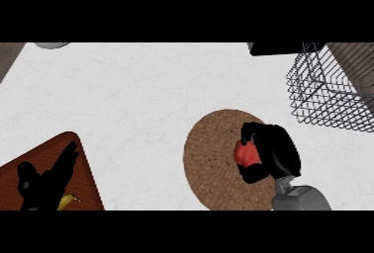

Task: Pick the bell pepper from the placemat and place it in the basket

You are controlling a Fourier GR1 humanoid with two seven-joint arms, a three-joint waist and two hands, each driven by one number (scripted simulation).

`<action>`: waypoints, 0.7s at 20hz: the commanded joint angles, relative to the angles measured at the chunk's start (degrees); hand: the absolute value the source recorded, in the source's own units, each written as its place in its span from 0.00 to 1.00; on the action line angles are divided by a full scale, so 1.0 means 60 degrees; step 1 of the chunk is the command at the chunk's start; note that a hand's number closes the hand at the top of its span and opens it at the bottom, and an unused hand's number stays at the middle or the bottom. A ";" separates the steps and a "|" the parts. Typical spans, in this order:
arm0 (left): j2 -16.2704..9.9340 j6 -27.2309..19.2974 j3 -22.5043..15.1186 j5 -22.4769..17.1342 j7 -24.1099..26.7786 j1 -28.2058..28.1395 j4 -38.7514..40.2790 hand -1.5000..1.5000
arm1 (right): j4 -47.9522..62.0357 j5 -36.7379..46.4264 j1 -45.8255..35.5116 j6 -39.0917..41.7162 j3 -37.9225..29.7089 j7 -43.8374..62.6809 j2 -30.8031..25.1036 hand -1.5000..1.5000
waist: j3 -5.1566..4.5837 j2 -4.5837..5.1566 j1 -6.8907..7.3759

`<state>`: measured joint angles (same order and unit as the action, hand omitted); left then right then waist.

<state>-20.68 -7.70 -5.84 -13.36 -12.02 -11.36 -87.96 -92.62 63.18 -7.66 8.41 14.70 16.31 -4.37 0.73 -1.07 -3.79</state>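
1. White speckled surface (146,94), wire basket (329,94) at far right.
2. Red bell pepper (247,154) on round cork placemat (211,163), right hand (274,150) fingers curled round it.
3. Left hand (45,180) resting lower left, fingers spread.

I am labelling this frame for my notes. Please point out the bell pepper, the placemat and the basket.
bell pepper (246,153): head view, on its red side showing beside the right hand (274,150).
placemat (211,158): head view, on its bare brown surface left of the pepper.
basket (321,106): head view, on its front wire wall.
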 commanded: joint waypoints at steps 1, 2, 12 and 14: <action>0.0087 0.0019 -0.0177 -0.0011 -0.0383 -0.0230 0.0336 0.50 | -0.1545 -0.2310 -0.0033 -0.1524 -0.0696 0.1224 0.0692 1.00 | -0.0064 0.0082 0.0141; 0.0136 -0.0032 -0.0163 0.0064 -0.0287 -0.0204 0.0593 0.50 | -0.2141 -0.2453 -0.0278 -0.1677 -0.0740 0.1606 0.0699 1.00 | -0.0101 0.0072 0.0119; 0.0457 -0.0036 -0.0354 0.0386 -0.0120 0.0148 0.1138 0.50 | -0.5624 -0.1980 -0.2901 0.0245 -0.2475 0.6019 0.0151 1.00 | -0.0152 0.0127 0.0394; 0.0350 0.0333 -0.0319 0.0296 0.0022 0.0319 0.1330 0.50 | -0.5724 -0.1941 -0.3803 0.0587 -0.2868 0.6735 0.0022 1.00 | -0.0152 0.0147 0.0469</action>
<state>-19.09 -7.43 -6.83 -11.59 -11.20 -8.73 -86.10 -123.29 51.81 -22.71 6.96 2.79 48.63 -2.39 0.60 -0.88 -1.44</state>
